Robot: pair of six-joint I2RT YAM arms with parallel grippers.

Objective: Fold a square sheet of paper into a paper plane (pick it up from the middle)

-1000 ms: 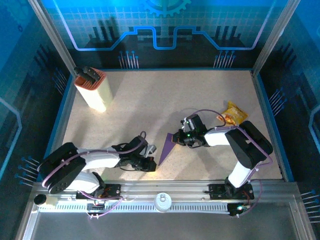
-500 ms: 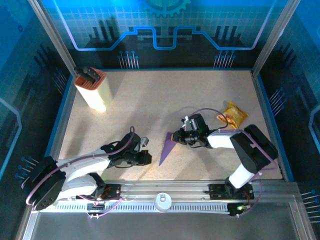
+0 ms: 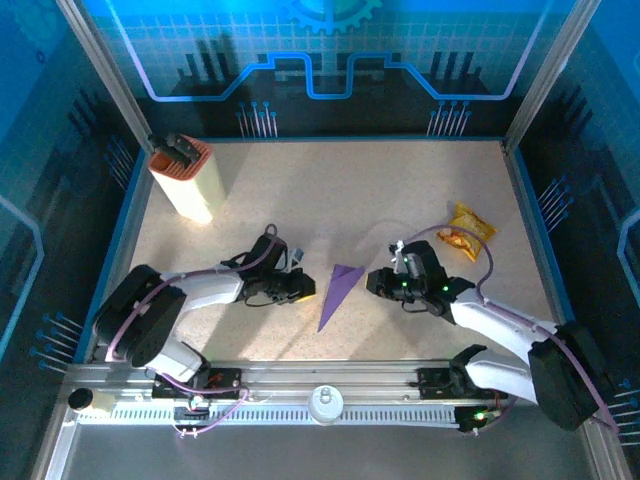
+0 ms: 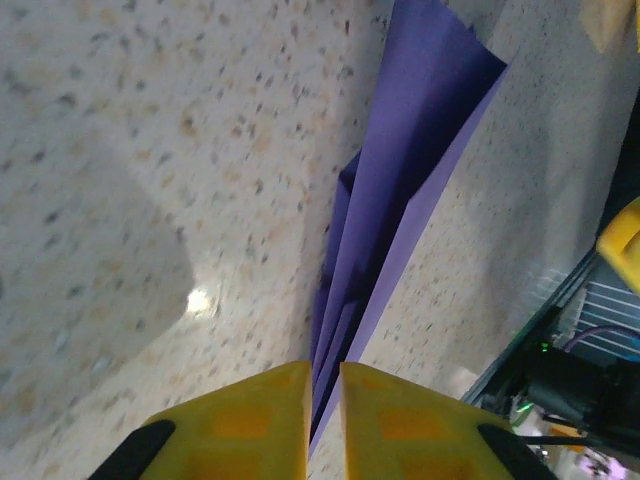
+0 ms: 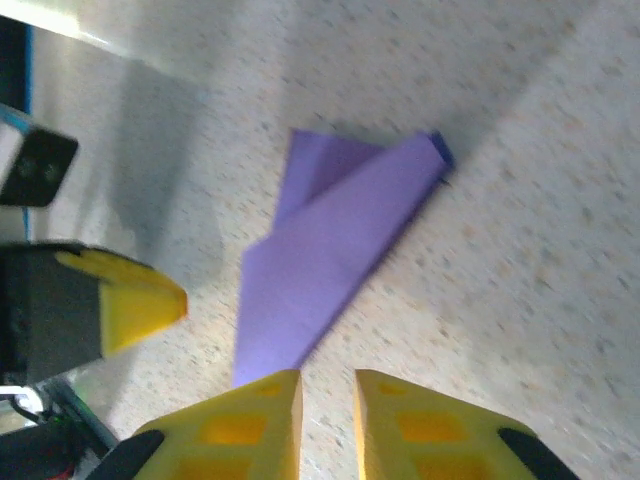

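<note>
Jaws, narrowly parted, flank the paper plane (image 3: 338, 293); snack packet (image 3: 468, 228) and box (image 3: 186, 180) sit apart.

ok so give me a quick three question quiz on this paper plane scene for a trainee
1. True or false: the paper plane lies on the table between the left gripper and the right gripper.
2. What lies on the right side of the table, beyond the right gripper? A) a yellow-orange snack packet B) a mug C) a pair of scissors
3. In the right wrist view, is anything between the right gripper's fingers?

Key: 1 true. 2 A. 3 No: the gap shows bare table, and the plane lies just ahead of the fingertips.
</note>
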